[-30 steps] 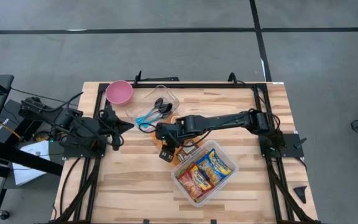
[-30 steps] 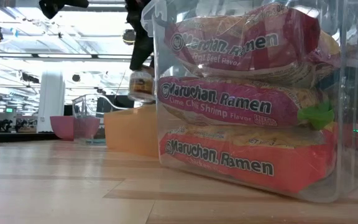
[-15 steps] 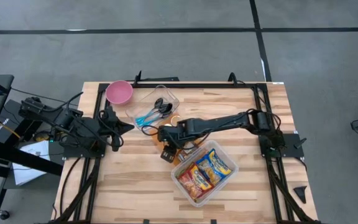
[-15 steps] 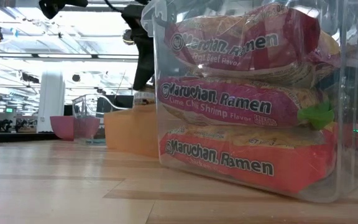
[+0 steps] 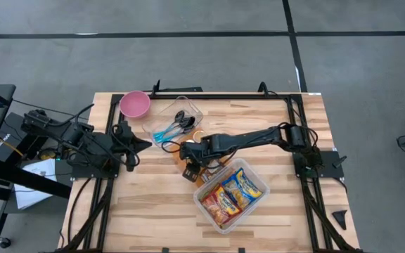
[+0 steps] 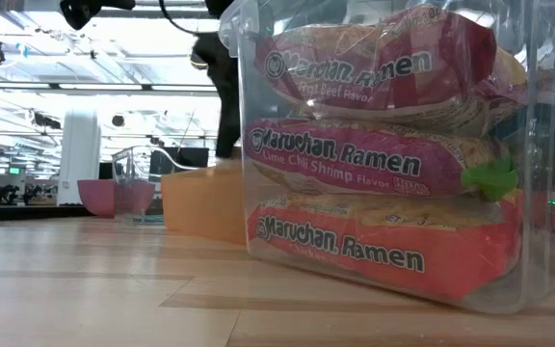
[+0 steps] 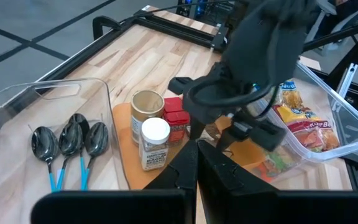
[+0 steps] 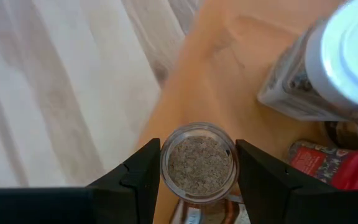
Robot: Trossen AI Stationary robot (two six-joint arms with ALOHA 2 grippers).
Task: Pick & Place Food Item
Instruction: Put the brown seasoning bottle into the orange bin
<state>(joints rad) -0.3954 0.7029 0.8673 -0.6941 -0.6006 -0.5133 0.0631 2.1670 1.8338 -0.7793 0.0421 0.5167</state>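
The small spice jar [image 8: 199, 163] is held upright between the fingers of the right end effector [image 8: 197, 180], clamped on its sides, directly above the orange board [image 8: 229, 74] beside the ramen bin [image 5: 232, 194]. The left end effector [image 5: 145, 143] is parked closed, farther off.

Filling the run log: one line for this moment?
right claw: around spice jar, over orange tray | left claw: shut, parked at table's left | ramen bin: untouched
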